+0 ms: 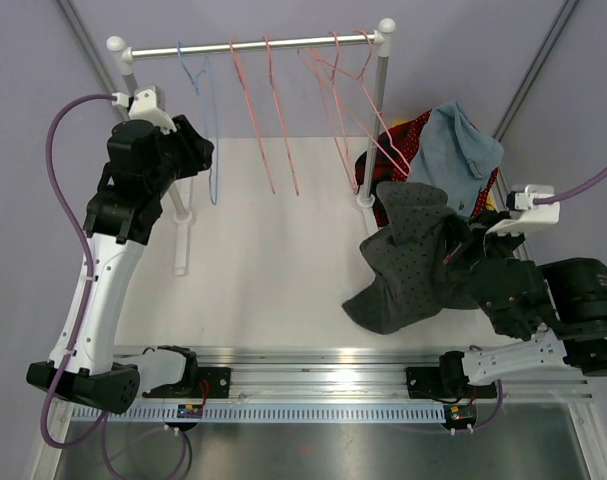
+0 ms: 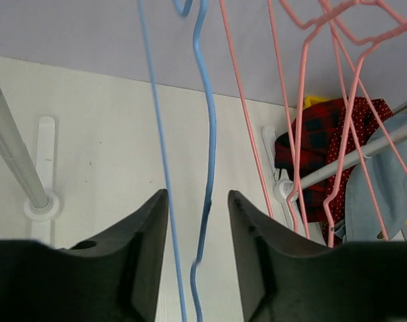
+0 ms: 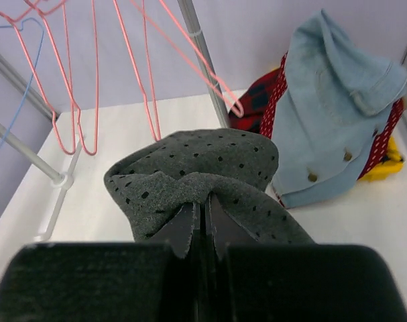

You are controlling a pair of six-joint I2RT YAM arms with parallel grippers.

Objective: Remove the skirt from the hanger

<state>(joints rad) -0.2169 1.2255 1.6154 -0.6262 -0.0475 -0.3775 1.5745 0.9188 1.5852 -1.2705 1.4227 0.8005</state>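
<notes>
Grey dotted skirt (image 1: 408, 255) was off rail, lower right, pinched in closed right gripper (image 3: 203, 204); left gripper (image 2: 198, 198) stood parted astride bare blue hanger (image 2: 210, 134), apparently untouching; only set-down was left

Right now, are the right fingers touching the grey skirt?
Touching. The right wrist view shows the right fingers pinched shut on a fold of the grey dotted skirt.

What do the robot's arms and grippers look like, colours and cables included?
Both arms mix black joint housings with white shells: the left arm has a long white link, the right arm looks mostly black. The left gripper and right gripper each have two matte black tapering fingers. A purple cable runs to a white mount at each wrist.
</notes>
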